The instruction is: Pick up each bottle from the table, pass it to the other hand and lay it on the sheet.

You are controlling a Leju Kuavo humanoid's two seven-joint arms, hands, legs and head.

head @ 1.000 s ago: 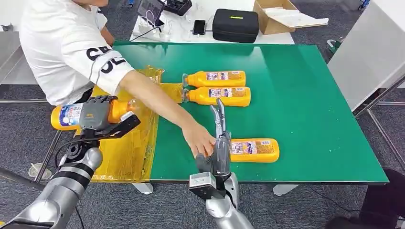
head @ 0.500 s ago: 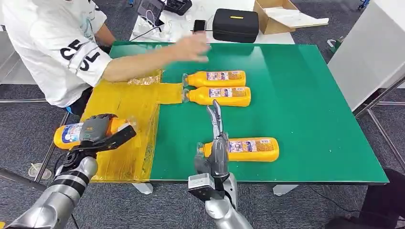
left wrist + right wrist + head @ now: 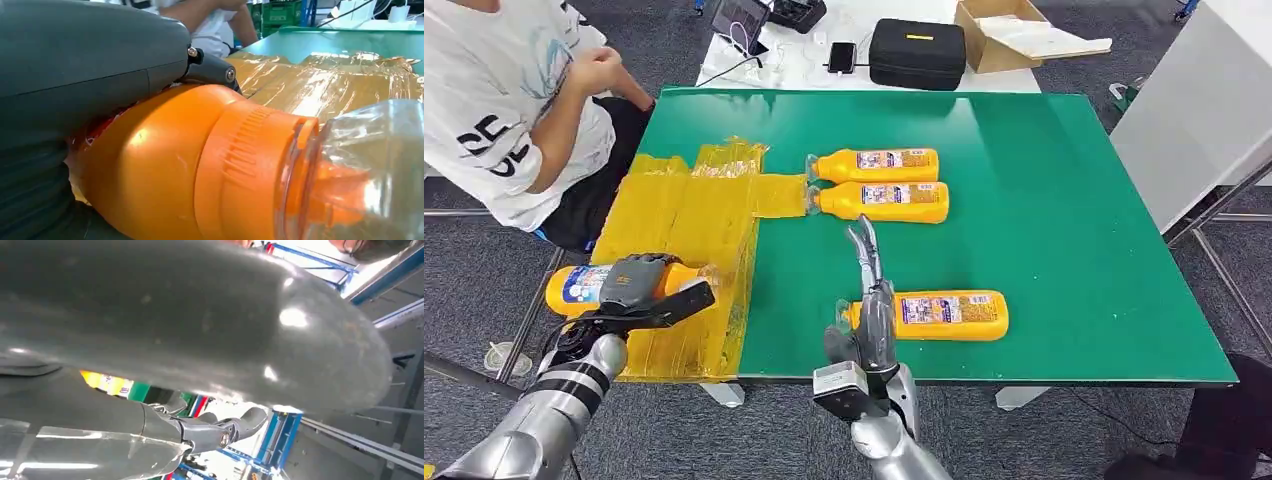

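The person's arm has pulled back to ten o'clock, while the left hand [image 3: 637, 283] grips a bottle [image 3: 584, 285] low at the sheet [image 3: 684, 230] edge for laying down, and the right hand [image 3: 871, 300], fingers extended, reaches beside the next bottle [image 3: 949, 315] on the desk [image 3: 1044, 200] at five o'clock.

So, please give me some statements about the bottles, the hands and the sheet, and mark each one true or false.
1. The left hand holds a bottle. True.
2. Three bottles lie on the green table. True: two side by side, one nearer the robot.
3. The right hand grips the nearest bottle. False: its fingers are stretched out beside the bottle's cap, holding nothing.
4. A bottle already lies on the yellow sheet. False: none rests on it; the held one is at its near edge.
5. The person is touching a bottle. False: the person's hands are away from the table.
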